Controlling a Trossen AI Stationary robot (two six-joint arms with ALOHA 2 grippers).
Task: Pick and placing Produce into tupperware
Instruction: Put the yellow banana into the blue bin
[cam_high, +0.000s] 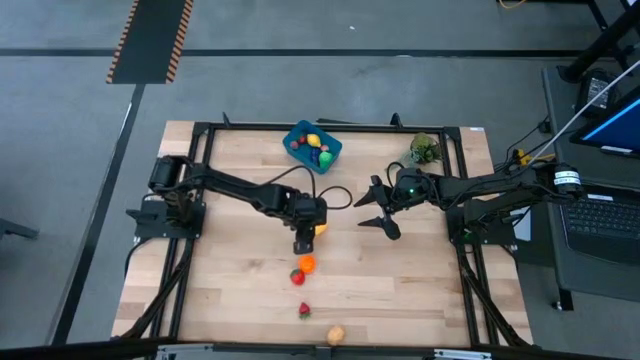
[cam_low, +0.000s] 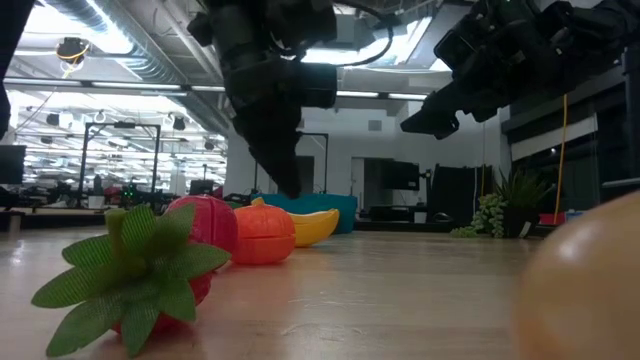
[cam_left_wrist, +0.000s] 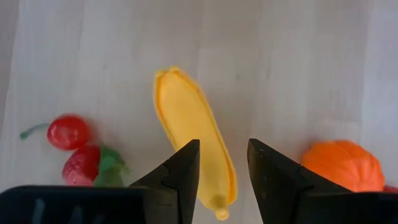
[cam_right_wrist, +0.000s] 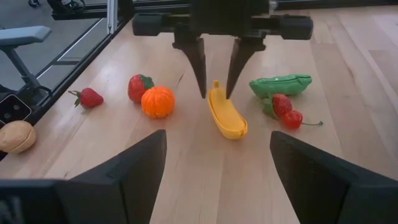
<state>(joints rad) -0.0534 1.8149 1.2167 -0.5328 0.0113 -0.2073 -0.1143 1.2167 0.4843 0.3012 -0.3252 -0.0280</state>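
Note:
A yellow toy banana (cam_left_wrist: 193, 137) lies flat on the wooden table near its middle (cam_high: 320, 228). My left gripper (cam_left_wrist: 222, 168) is open and points down over the banana's end. One finger stands on each side of that end, without touching, as the right wrist view shows (cam_right_wrist: 216, 93). My right gripper (cam_high: 385, 207) is open and empty, above the table to the right of the banana. The blue container (cam_high: 312, 146) stands at the far middle of the table and holds a few toy produce pieces.
An orange toy (cam_high: 307, 264), a red fruit (cam_high: 297, 277), a strawberry (cam_high: 304, 311) and a tan piece (cam_high: 336, 335) lie in a row toward the near edge. A green pea pod (cam_right_wrist: 280, 85) and cherries (cam_right_wrist: 286, 115) lie beside the banana. A plant sprig (cam_high: 424, 150) stands at the far right.

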